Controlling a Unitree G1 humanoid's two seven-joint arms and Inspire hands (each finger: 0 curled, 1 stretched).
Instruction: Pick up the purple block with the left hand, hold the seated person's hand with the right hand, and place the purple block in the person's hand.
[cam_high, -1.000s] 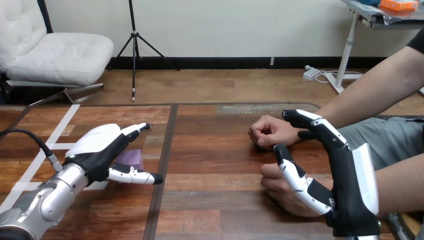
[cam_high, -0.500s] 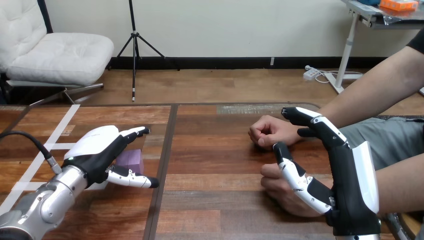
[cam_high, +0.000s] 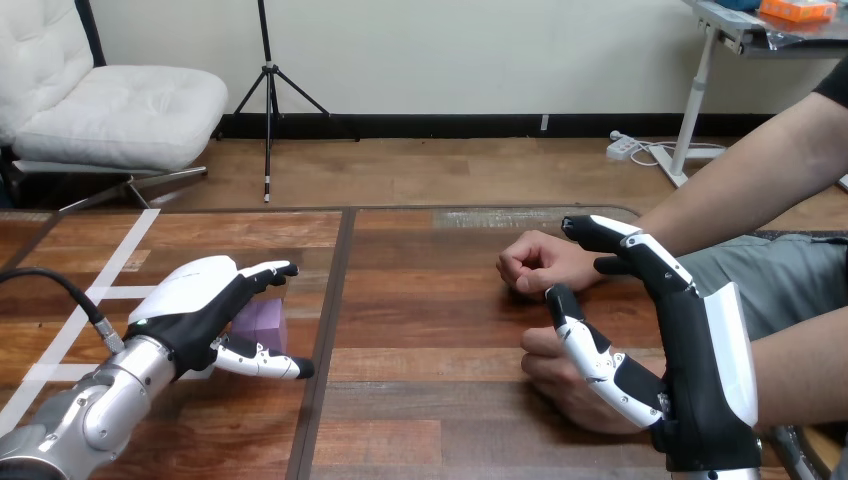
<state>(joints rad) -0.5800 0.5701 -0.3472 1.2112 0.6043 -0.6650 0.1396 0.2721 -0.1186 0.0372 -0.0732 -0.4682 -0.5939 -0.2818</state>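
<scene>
A purple block (cam_high: 262, 324) lies on the wooden table (cam_high: 420, 300) at the left, partly hidden behind my left hand (cam_high: 196, 306). That hand hovers over it, open, fingers above the block and thumb in front of it. At the right, my right hand (cam_high: 690, 380) stands upright and open, its thumb lying across the person's nearer hand (cam_high: 560, 385), which rests on the table; its fingers point toward the person's farther hand (cam_high: 535, 264), a loose fist on the table. I cannot tell whether my right hand touches either one.
White tape lines (cam_high: 95, 293) cross the table's left part. A dark seam (cam_high: 330, 330) runs down the table between the block and the person's hands. The person's forearms enter from the right edge.
My left hand has barely moved, only closing slightly. The right hand and the person's hands have stayed put.
</scene>
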